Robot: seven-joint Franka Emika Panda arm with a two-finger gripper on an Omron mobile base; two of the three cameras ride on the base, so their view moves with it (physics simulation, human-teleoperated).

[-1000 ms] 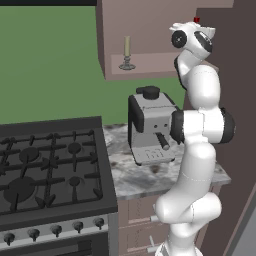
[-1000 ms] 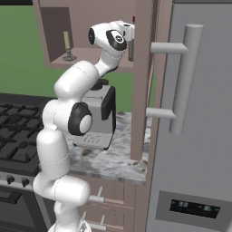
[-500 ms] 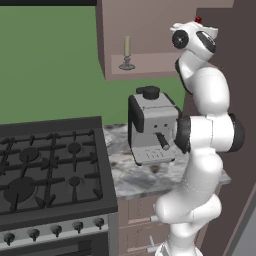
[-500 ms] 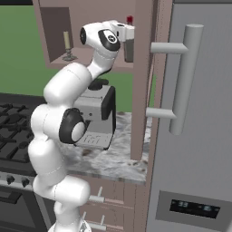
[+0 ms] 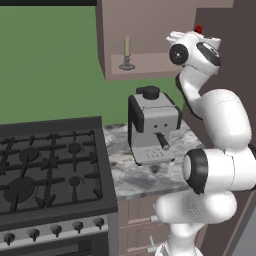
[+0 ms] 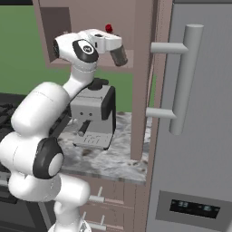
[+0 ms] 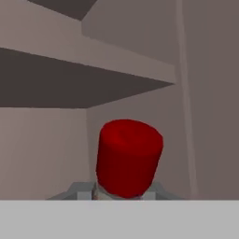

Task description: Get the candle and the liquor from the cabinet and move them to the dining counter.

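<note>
One bottle [image 6: 118, 55] sits clamped in the end effector [image 6: 113, 45] (red cap up) beside the cabinet [image 6: 143, 77] edge. Swinging out carelessly could knock it against that edge, or topple the candle [image 5: 127, 51].

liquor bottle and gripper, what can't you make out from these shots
- Liquor: in the right base view the white hand covers its neck; only the red cap and lower body show.
- Hand view: the red cap blocks the bottle's body.
- Gripper: the right base view doesn't show its fingertips.
- Candle: too small in the left base view to tell any wick.
</note>
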